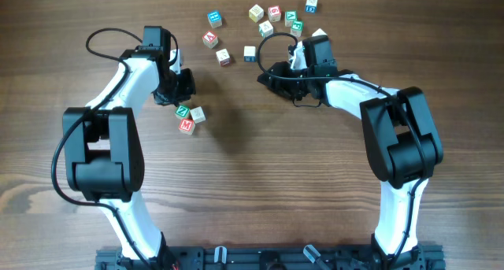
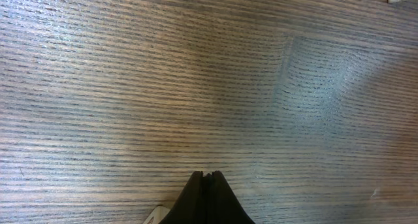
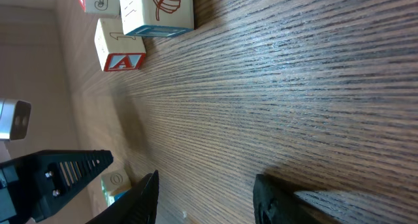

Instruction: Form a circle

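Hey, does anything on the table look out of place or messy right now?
Nothing spilled or damaged. The letter blocks lie in a loose scatter at the far side, turned every which way, and three blocks sit apart beside the left end effector.

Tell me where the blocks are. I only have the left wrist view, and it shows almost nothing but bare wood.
Observer: Three blocks sit in a tight cluster beside your left hand, on the side toward the robot's base.
Operator: Find the rest.
Observer: The other blocks lie scattered farther from the base and form no ring.
Operator: Report the right hand.
Observer: The right hand is open, with nothing between its fingers.
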You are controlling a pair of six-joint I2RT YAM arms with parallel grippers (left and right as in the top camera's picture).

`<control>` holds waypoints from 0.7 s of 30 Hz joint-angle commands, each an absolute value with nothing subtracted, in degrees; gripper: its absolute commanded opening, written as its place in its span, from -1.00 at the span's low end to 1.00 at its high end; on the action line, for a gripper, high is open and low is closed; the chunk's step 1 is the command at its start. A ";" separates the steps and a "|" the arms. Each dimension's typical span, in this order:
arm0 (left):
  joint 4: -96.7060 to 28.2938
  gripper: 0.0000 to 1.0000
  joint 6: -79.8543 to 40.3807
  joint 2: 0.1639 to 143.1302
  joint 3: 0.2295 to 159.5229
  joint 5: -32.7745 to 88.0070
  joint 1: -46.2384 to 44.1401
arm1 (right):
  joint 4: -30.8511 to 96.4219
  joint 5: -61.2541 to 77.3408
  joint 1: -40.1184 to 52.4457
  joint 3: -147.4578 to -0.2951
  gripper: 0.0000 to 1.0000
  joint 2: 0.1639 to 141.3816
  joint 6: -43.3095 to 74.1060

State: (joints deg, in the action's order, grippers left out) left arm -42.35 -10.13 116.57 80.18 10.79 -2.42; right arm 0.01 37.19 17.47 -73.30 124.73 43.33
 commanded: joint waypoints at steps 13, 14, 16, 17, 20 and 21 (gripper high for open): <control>-43.35 -0.92 -10.94 117.47 79.70 11.75 -2.13 | 1.34 32.53 17.82 -71.72 -0.04 128.03 43.53; -43.51 -0.92 -10.94 117.47 79.70 11.75 -2.13 | 1.32 32.53 17.82 -71.72 -0.04 128.03 43.51; -43.75 -0.92 -10.94 117.47 79.70 11.75 -2.13 | 1.34 32.53 17.82 -71.72 -0.03 128.03 43.51; -43.90 -0.92 -10.94 117.47 79.70 11.75 -2.13 | 1.34 32.53 17.82 -71.72 -0.04 128.03 43.51; -44.36 -0.92 -10.94 117.47 79.70 11.75 -2.13 | 1.34 32.53 17.82 -71.72 -0.04 128.03 43.51; -44.25 -0.92 -10.96 117.47 79.70 11.77 -2.13 | 1.34 32.53 17.82 -71.72 -0.04 128.03 43.51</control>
